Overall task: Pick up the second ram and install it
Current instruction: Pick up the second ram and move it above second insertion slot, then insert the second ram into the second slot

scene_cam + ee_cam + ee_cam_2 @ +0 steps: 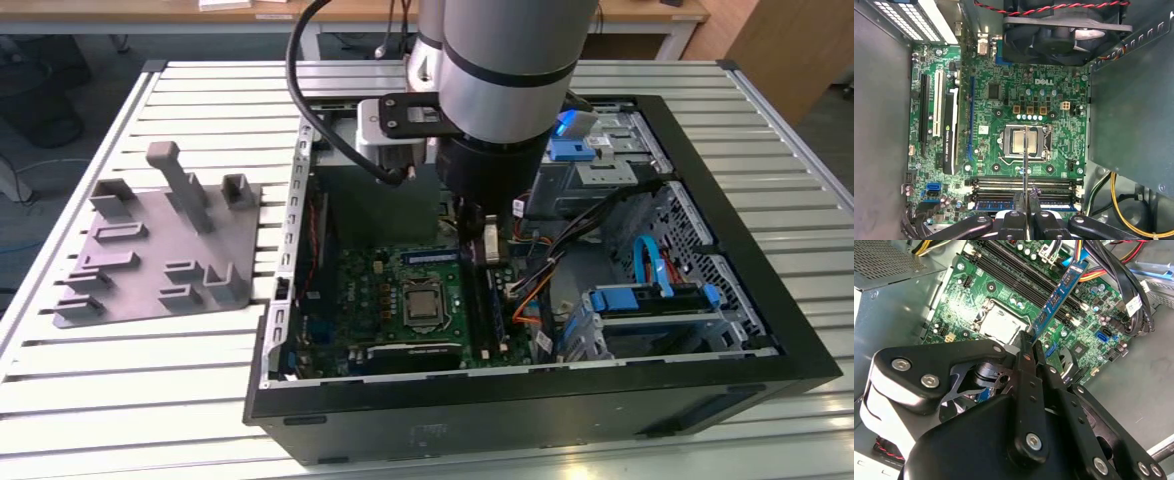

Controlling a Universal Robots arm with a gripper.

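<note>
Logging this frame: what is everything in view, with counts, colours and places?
table: one, white, slatted, under everything
computer case: one, black, open, on the table
holder plate: one, grey, on the table at the exterior view's left of the case
motherboard: one, green, inside the case
processor socket: one, silver, mid-board
fan: one, black, at the board's edge
seated ram stick: one, blue-green, in a slot
drive caddies: two, blue, at the case's exterior-view right
second ram: one, blue, tilted above the slots
arm: one, silver, over the case
gripper: one, black, clamping the second ram
</note>
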